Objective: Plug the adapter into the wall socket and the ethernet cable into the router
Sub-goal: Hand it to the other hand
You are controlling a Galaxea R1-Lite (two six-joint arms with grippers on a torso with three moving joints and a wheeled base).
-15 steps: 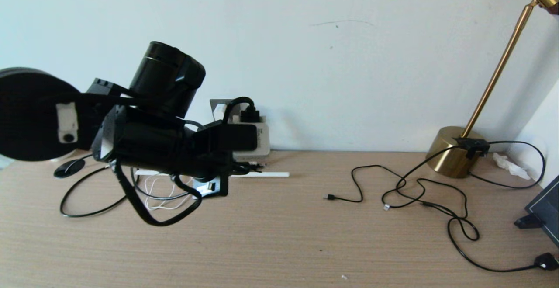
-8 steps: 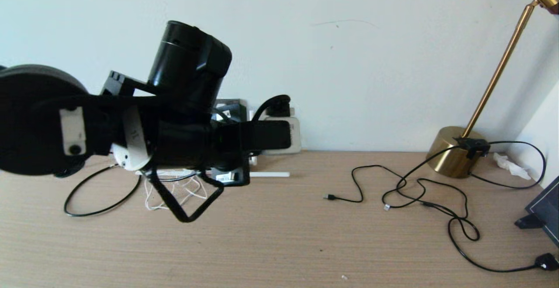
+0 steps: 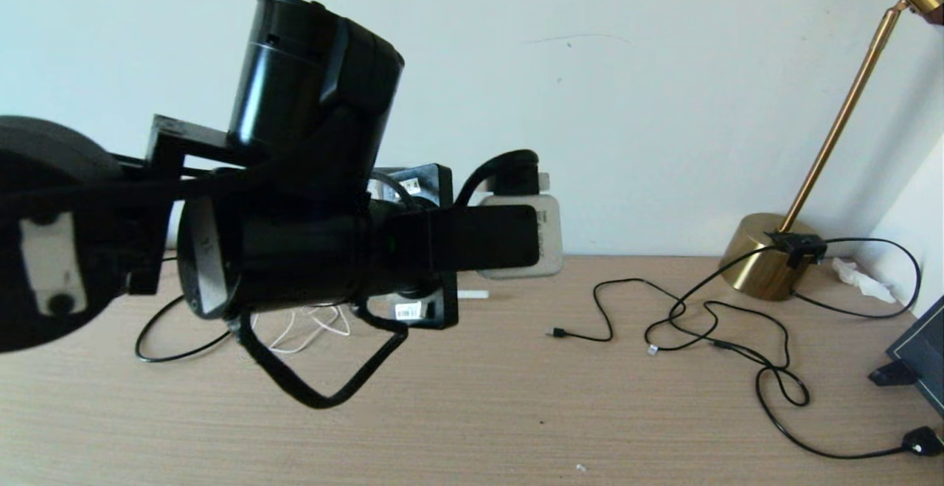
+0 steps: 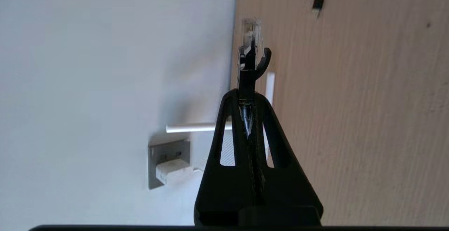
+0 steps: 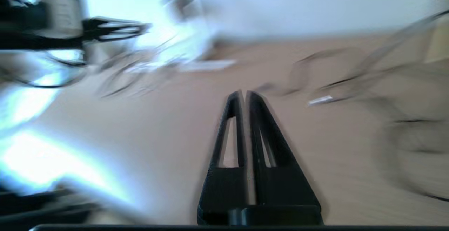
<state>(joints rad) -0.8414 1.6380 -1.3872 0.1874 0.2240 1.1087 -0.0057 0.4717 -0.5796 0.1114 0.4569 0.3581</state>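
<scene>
My left gripper (image 4: 247, 94) is pinched on the ethernet cable (image 4: 249, 54) just behind its clear plug, which sticks straight out past the fingertips along the gripper's axis. In the head view the left arm is raised over the desk (image 3: 516, 412), stretched to the right along the wall. The router (image 3: 527, 239) stands on the desk by the wall, mostly hidden behind the gripper; I can't tell where its ports face. The adapter (image 4: 173, 171) already sits in the wall socket (image 4: 168, 154). My right gripper (image 5: 243, 96) is pressed together, empty, well above the desk.
</scene>
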